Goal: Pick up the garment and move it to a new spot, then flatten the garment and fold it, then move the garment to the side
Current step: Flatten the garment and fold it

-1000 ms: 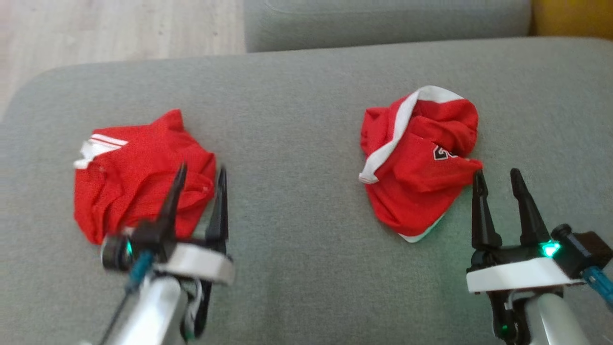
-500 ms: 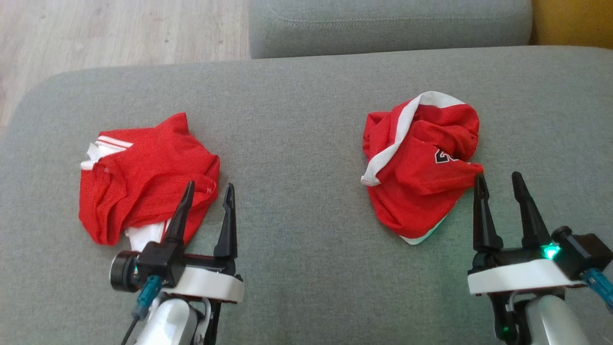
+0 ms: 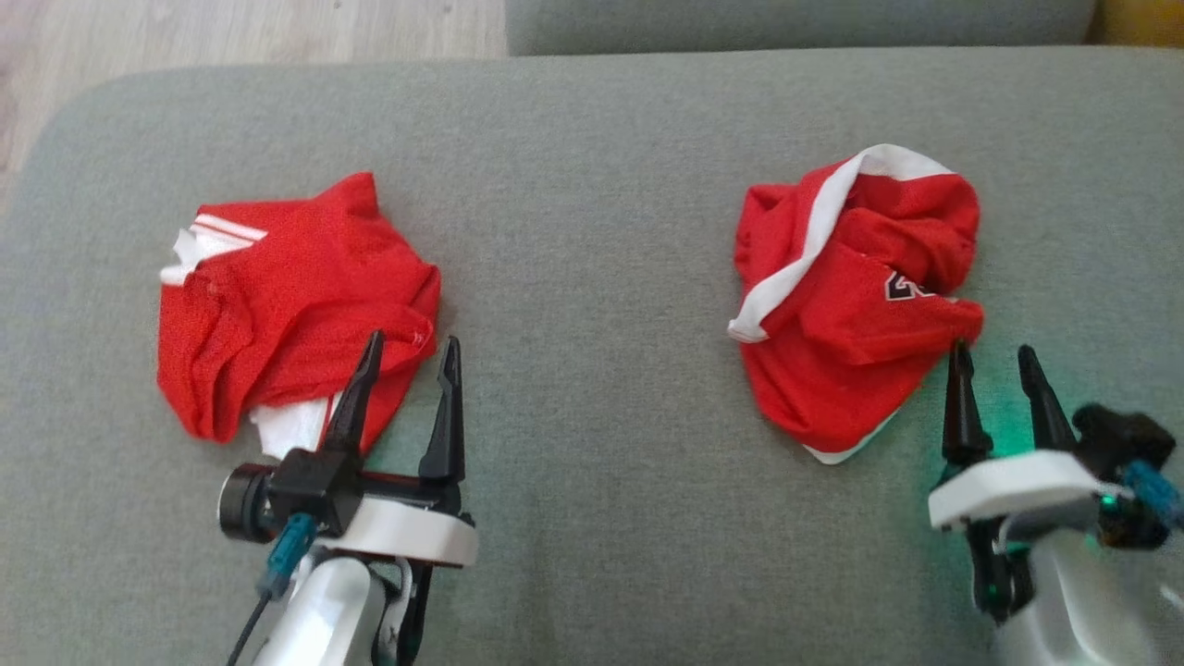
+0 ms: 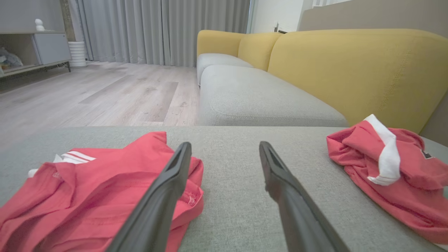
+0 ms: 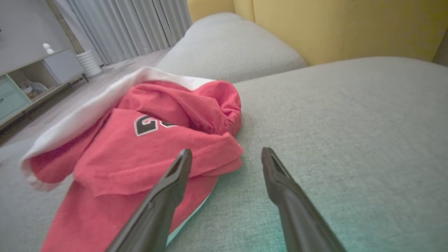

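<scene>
Two crumpled red garments lie well apart on a broad grey cushion (image 3: 592,231); I cannot tell which one the task means. Farthest left, the left garment (image 3: 277,305) sits bunched in a heap. It is red, with thin white stripes at its far left corner and a white patch at its near edge. The left jaws stand spread and empty at that heap's near right edge. One of the dark fingers (image 3: 356,407) lies over the red cloth and its partner over bare grey beside the hem; whether either touches the cloth I cannot tell. Across a stretch of bare cushion comes the right garment (image 3: 851,314), red with a broad white band and a black-and-white number print, also heaped. The right jaws are spread and empty too, one tip at the heap's near right corner, the other over the cushion, where a green glow (image 3: 994,407) falls. Beyond lie pale wood floor (image 3: 231,28) and a yellow sofa back (image 4: 350,70).
</scene>
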Controlling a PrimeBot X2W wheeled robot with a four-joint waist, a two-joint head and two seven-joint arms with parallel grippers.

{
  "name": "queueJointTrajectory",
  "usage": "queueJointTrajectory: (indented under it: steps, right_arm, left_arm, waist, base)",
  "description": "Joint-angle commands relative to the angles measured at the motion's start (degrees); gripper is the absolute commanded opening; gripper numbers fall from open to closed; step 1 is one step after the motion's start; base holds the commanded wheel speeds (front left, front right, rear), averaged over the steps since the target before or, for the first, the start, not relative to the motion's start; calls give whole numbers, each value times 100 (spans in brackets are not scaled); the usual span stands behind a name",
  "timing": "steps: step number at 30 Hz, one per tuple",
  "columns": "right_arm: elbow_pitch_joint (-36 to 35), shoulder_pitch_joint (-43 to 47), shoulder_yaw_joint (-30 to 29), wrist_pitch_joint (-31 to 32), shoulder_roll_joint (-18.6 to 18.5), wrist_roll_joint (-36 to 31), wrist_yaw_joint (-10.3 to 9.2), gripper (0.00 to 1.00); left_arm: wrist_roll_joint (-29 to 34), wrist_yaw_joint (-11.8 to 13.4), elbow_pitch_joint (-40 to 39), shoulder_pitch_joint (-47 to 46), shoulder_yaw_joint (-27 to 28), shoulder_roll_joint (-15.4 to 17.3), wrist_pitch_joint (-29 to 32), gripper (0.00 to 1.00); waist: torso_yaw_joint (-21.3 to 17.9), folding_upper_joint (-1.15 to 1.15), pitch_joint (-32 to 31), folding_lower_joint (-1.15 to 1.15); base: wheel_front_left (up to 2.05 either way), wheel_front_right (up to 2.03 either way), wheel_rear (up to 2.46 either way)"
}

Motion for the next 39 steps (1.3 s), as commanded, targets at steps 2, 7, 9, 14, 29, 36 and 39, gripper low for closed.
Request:
queueJointTrajectory:
  steps: [2, 7, 9, 14, 29, 36, 39]
  right_arm:
    - [220, -405, 57, -16, -33, -82, 44, 100]
    - [984, -892, -19, -36, -33, -305, 44, 100]
    - [1204, -1021, -24, -50, -33, -244, 44, 100]
    - [1514, -1217, 51, -69, -33, -188, 44, 100]
    - [-468, -555, 405, -72, -33, -293, 44, 0]
    - [-1949, -373, 674, -66, -33, -521, 44, 0]
    - [-2227, -513, 850, 69, -33, -670, 44, 0]
  left_arm:
    - [87, -53, -129, -302, 184, -2, -54, 100]
    - [127, -111, -53, -388, 187, -52, -54, 100]
    - [142, -123, -30, -396, 196, -64, -54, 100]
    - [183, -142, 8, -375, 229, -80, -54, 100]
    - [254, -149, 45, -208, 328, -132, -54, 100]
    - [239, -152, 30, -69, 359, -197, -54, 100]
    - [233, -159, 62, -63, 355, -216, -54, 100]
  waist:
    - [98, 0, 92, -1]
    - [219, 0, 154, -1]
    - [249, 0, 158, -1]
    - [275, 0, 147, -1]
    - [18, 0, -265, -1]
    - [30, 0, -592, -1]
    - [90, 0, -665, -1]
  base:
    - [0, 0, 0]
    - [0, 0, 0]
    - [0, 0, 0]
    - [0, 0, 0]
    - [0, 0, 0]
    - [0, 0, 0]
    - [0, 0, 0]
